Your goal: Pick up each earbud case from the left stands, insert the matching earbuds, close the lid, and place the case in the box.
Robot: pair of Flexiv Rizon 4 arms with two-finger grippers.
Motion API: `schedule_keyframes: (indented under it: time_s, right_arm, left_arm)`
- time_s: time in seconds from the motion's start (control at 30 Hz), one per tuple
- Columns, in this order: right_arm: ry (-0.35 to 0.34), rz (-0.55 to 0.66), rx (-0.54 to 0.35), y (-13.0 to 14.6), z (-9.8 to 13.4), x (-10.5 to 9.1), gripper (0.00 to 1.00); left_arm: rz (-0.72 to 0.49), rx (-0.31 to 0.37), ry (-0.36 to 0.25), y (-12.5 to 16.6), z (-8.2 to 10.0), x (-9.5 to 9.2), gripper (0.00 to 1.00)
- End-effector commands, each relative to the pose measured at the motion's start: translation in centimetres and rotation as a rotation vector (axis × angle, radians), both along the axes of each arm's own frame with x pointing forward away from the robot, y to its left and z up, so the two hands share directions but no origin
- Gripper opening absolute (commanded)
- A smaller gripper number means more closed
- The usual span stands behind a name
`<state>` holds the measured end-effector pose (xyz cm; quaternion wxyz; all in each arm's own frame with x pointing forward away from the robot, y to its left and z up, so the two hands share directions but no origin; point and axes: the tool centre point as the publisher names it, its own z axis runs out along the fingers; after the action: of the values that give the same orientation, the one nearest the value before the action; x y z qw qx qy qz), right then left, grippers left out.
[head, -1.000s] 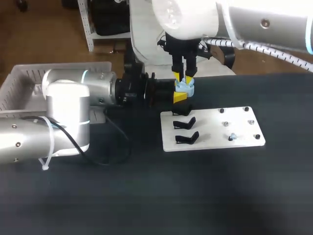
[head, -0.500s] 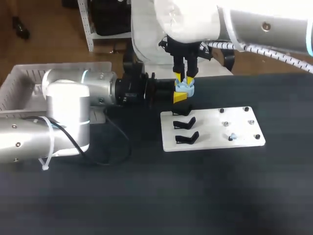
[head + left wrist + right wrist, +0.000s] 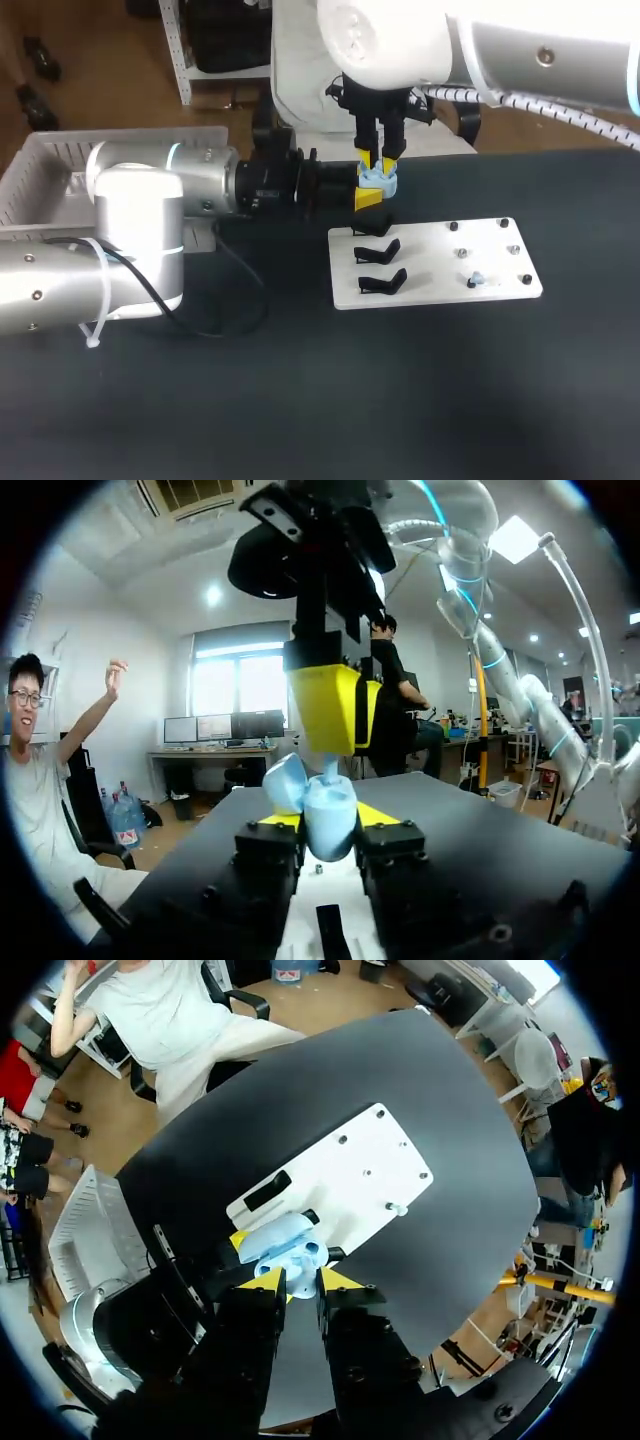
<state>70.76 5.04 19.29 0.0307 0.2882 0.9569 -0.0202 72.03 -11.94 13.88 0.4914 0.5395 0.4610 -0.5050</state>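
L fingers (image 3: 383,816) clamped on case (image 3: 322,818); R fingers (image 3: 322,708) straight above it, pinching earbud (image 3: 331,770), stem pointing down into case. Next push looks vertical, R's job.

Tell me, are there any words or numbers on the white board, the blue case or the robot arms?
None can be read. No word, number or sign shows on the white board, the blue case or the left arm, only a faint round logo on the right arm.
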Motion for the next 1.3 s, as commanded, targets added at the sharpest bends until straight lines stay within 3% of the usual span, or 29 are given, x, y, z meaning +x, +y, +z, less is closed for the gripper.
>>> schedule_keyframes:
  time_s: [0.03, 1.3]
  right_arm:
    - [-0.007, -0.003, -0.001, -0.1, -0.1, -0.2, 0.0]
    - [0.01, -0.012, -0.042, -0.7, -1.5, 0.3, 0.0]
  left_arm:
    - [0.003, -0.003, -0.003, 0.0, -0.1, -0.1, 0.0]
    - [0.003, -0.003, -0.003, 0.0, -0.1, -0.1, 0.0]
